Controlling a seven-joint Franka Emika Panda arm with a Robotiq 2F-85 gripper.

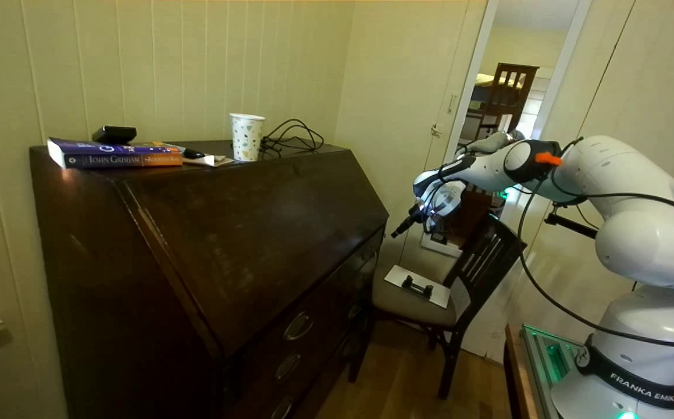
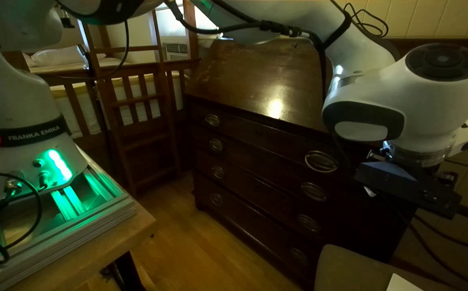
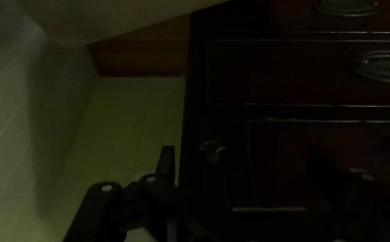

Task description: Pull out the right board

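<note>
The right board (image 3: pixel 215 178) is a narrow, very dark upright end face in the wrist view, left of the top drawer front. A small metal pull (image 3: pixel 212 147) sits on it. My gripper (image 3: pixel 240 149) is open and empty in the wrist view. Its left finger stands left of the board, over the desk's side edge, and its right finger is a dark shape over the drawer front. In an exterior view the gripper (image 1: pixel 398 233) is close to the desk's right front edge, apart from it as far as I can tell. In an exterior view the wrist mount (image 2: pixel 407 188) hides the fingers and the board.
The dark desk (image 1: pixel 267 233) has a closed slanted lid and wide drawers with oval handles (image 2: pixel 321 161). A chair (image 1: pixel 418 308) with a white plate on it stands beside the desk, below the gripper. A cup (image 1: pixel 248 137), a book (image 1: pixel 121 158) and cables lie on top.
</note>
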